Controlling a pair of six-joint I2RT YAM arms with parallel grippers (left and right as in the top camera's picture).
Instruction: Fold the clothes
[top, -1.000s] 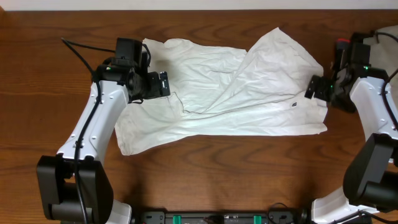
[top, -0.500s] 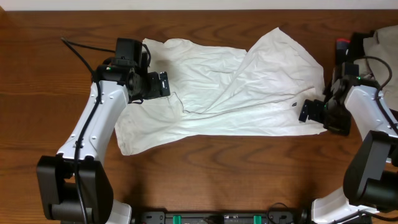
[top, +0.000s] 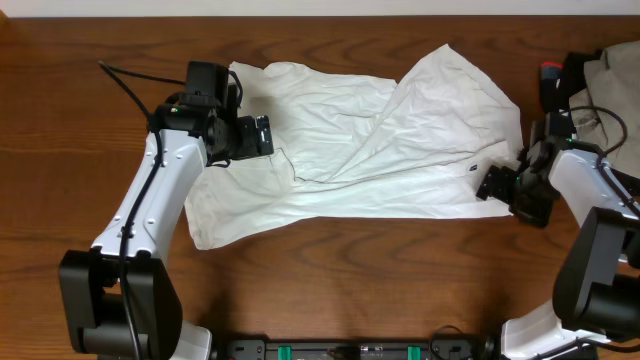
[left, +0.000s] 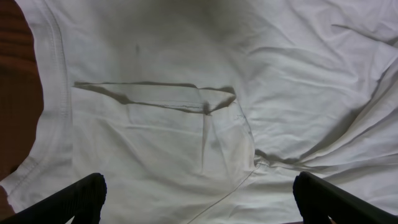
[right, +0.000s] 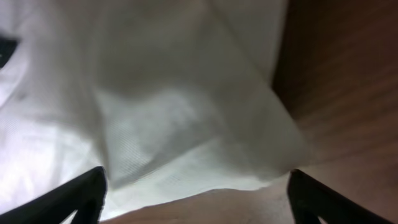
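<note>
The right gripper (right: 196, 186) stood spread astride the near right corner of the large, wrinkled white shirt (top: 370, 150), nothing pinched. The shirt lay lengthwise across the brown wooden table (top: 330, 270), running left to the left gripper (left: 196, 193), likewise released, over its pocket (left: 186, 124).

No lettering, brand name or number is showing legibly in any of the views. A small dark mark (top: 471, 168) is sitting near the right edge of the white shirt (top: 350, 150) in the overhead view, but it is appearing too tiny to read.
</note>
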